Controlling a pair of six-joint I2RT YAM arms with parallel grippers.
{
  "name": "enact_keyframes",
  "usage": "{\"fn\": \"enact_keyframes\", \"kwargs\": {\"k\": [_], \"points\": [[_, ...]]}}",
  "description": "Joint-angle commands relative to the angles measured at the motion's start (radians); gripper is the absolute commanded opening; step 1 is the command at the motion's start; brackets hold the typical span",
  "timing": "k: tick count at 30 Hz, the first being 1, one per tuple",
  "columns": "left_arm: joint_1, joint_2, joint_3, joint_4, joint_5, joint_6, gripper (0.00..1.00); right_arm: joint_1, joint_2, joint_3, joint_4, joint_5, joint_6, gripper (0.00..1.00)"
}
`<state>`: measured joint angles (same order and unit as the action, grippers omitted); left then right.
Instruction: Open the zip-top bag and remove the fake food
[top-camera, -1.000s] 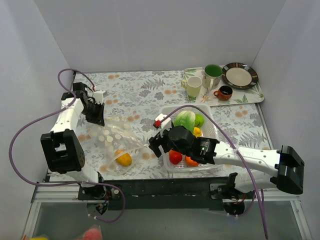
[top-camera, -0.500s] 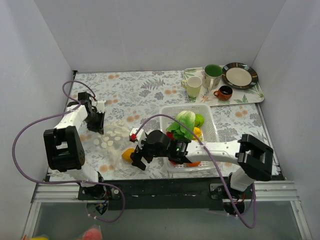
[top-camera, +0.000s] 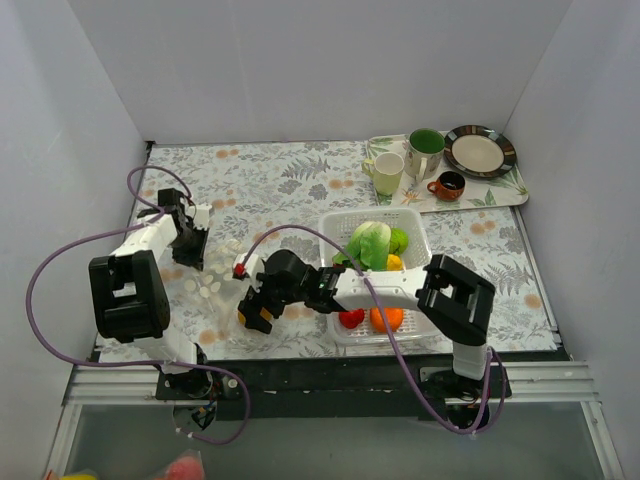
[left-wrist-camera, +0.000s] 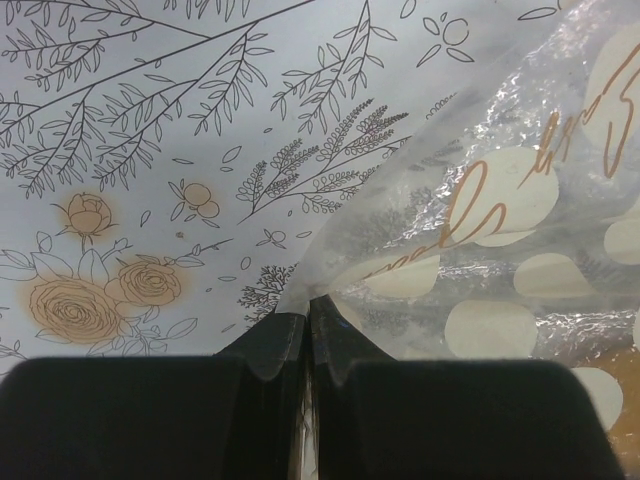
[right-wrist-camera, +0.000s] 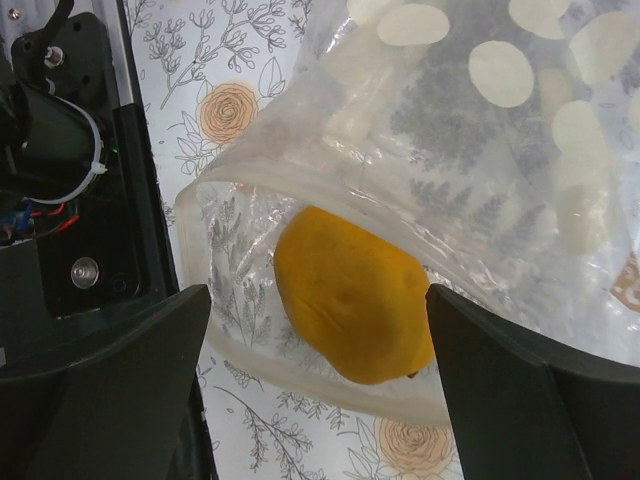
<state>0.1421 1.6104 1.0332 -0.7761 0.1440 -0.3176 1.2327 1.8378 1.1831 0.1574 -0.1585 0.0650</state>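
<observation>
The zip-top bag (top-camera: 212, 283), clear with white dots, lies flat at the left of the table. My left gripper (top-camera: 190, 248) is shut on its far corner; in the left wrist view the jaws (left-wrist-camera: 306, 318) pinch the plastic edge of the bag (left-wrist-camera: 500, 250). A yellow lemon (right-wrist-camera: 350, 295) lies inside the bag's open mouth. My right gripper (right-wrist-camera: 312, 330) is open right above the lemon with a finger on each side, not touching it. In the top view the right gripper (top-camera: 255, 308) covers most of the lemon (top-camera: 247, 320).
A white basket (top-camera: 372, 214) at centre right holds lettuce (top-camera: 368, 243), a lime (top-camera: 400, 238), a red fruit (top-camera: 351, 318) and an orange (top-camera: 386, 318). A tray (top-camera: 500, 190) with cups and a plate stands at the back right. The table's front rail is close to the bag's mouth.
My right arm has swung left from the basket and now hovers over the lemon in the bag. My left gripper has shifted slightly and still holds the bag's corner.
</observation>
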Motion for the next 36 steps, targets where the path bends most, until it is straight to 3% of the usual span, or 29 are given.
{"fn": "enact_keyframes", "kwargs": {"k": [1,8,14,21,25,30,36], "points": [[-0.001,-0.029,-0.005,0.024,-0.012,0.008,0.0,0.001,0.066,0.076,-0.027,-0.078,-0.016,0.97],[0.001,0.005,0.067,-0.006,0.028,-0.046,0.0,0.001,0.139,0.09,-0.065,0.02,-0.004,0.94],[0.001,0.013,0.08,0.008,0.026,-0.066,0.0,-0.047,0.146,0.076,-0.052,0.105,0.03,0.77],[0.001,0.022,0.065,0.026,0.005,-0.086,0.0,-0.159,0.089,0.05,0.07,0.14,0.118,0.23],[0.001,0.022,0.054,0.058,-0.053,-0.1,0.0,-0.208,0.04,0.069,0.051,0.07,0.114,0.2],[0.002,0.034,0.053,0.08,-0.08,-0.109,0.0,-0.314,-0.043,0.102,-0.039,-0.209,0.243,0.19],[0.013,0.062,0.062,0.129,-0.041,-0.199,0.0,-0.355,-0.187,0.087,-0.317,-0.214,0.227,0.19]]}}
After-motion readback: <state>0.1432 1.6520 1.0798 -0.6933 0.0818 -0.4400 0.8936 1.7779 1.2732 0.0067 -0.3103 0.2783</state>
